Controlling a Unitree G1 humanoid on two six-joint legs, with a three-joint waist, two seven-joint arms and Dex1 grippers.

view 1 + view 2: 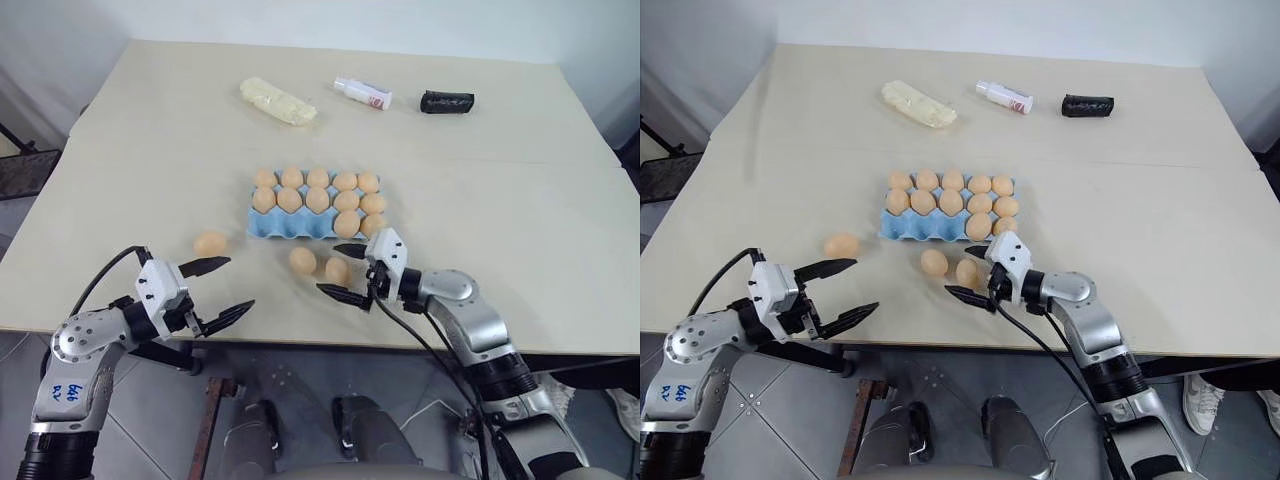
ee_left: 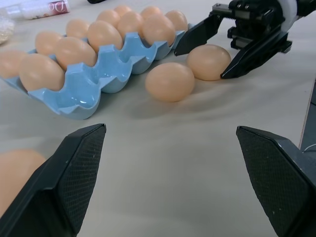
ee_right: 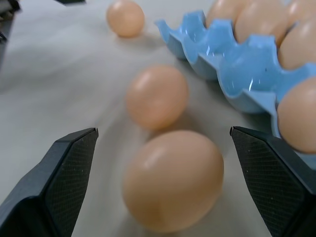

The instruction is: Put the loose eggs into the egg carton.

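Your right gripper [image 1: 350,271] has its black fingers spread wide, straddling the nearest smooth tan-brown egg [image 1: 338,270] on the beige tabletop [image 1: 520,210]; in the right wrist view that egg [image 3: 173,180] sits between the two fingers with a gap on either side, not pinched. A second loose egg [image 1: 302,260] lies just beside it on the robot's left, and a third loose egg [image 1: 210,243] rests apart, further left, near your left gripper [image 1: 223,290].

Left gripper: fingers spread wide, holding nothing, hovering over the near table edge and pointing toward the loose eggs.

The light-blue moulded egg carton [image 1: 290,226] lies flat at mid-table, just beyond the two close eggs. Its two far rows are full of eggs; the near row holds two eggs at the right end, by your right gripper, with the other cups open.

Along the far side of the table: a pale yellow lumpy packet [image 1: 277,101], a small white bottle lying on its side [image 1: 362,94], and a small black pouch [image 1: 446,101].
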